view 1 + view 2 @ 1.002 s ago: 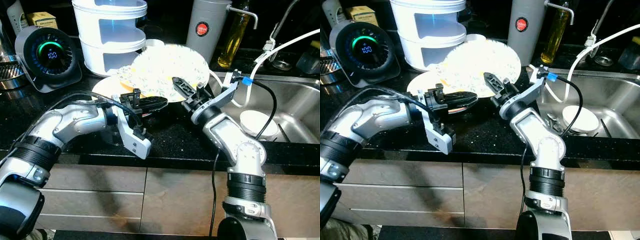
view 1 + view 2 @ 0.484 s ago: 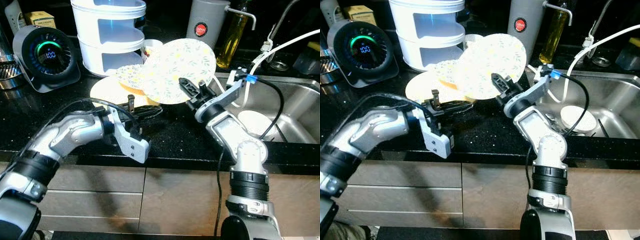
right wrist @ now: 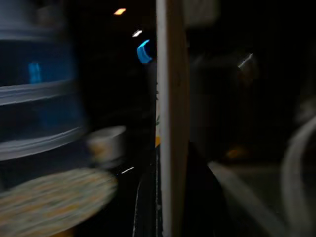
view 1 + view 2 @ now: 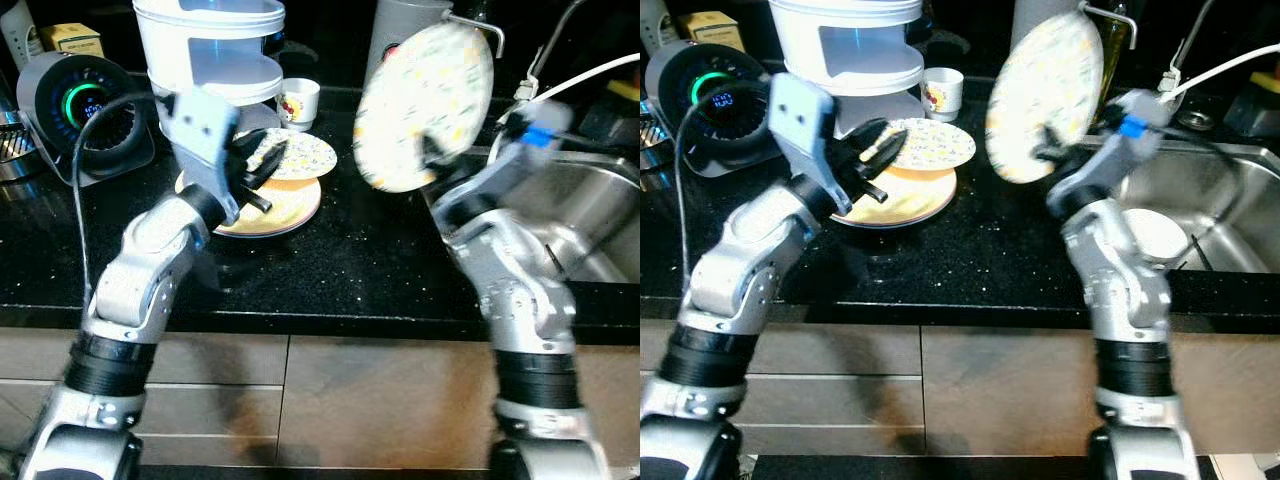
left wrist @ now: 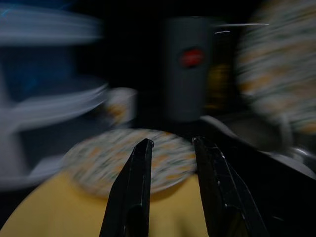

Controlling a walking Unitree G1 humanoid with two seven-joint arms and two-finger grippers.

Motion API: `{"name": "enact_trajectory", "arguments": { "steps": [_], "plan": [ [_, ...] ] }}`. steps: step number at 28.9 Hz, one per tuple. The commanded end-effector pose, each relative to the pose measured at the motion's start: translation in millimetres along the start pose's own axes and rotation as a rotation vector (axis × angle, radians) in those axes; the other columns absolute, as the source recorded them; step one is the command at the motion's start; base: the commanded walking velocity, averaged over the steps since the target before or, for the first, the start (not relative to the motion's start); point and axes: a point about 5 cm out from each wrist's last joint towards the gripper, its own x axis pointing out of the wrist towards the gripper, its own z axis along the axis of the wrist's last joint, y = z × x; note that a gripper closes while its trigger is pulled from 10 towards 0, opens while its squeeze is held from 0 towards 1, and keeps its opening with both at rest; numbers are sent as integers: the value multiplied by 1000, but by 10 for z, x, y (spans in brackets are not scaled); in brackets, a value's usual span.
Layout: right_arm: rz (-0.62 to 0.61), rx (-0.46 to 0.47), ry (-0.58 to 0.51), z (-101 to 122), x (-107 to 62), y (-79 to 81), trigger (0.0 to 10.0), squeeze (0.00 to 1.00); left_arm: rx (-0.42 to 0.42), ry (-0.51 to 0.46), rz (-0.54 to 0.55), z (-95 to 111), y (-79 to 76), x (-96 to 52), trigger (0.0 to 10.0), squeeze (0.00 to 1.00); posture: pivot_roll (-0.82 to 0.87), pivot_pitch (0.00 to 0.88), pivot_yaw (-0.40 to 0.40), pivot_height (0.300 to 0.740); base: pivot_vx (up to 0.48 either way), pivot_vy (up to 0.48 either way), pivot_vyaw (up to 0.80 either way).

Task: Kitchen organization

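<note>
- While my right tool (image 4: 1048, 153) pinches the large patterned plate (image 4: 425, 105) by its lower rim, that plate stands nearly on edge, lifted above the black desk (image 4: 360, 270) beside the sink (image 4: 1200, 190).
- My left tool (image 5: 170, 163) is spread with nothing between its fingers, moving well above the level of the small patterned plate (image 4: 925, 145), which lies flat on the yellow plate (image 4: 902, 198).
- That stack lies to the left of the lifted plate, so my left arm is nearer it; I judge the sink is nearer my right.
- A round red label on the grey canister (image 5: 190, 66) is too blurred to read; the digits on the fan's (image 4: 75, 105) green display are likewise illegible.
</note>
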Motion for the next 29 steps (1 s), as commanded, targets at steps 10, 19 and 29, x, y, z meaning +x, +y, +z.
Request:
{"name": "enact_trajectory", "arguments": {
  "steps": [10,19,29],
  "plan": [
    [100,-109,-88,86,-140,37,10000,0,-50,43,217,14,143,-203,10000,0,127,63,-48,740,0,0,0],
    [99,-169,-136,150,-131,8,10000,0,45,23,210,125,80,-158,10000,0,121,55,-47,740,0,0,0],
    [104,-162,-133,98,-140,34,10000,0,55,12,227,112,102,-106,10000,0,115,40,-42,740,0,-386,0]
  ]
}}
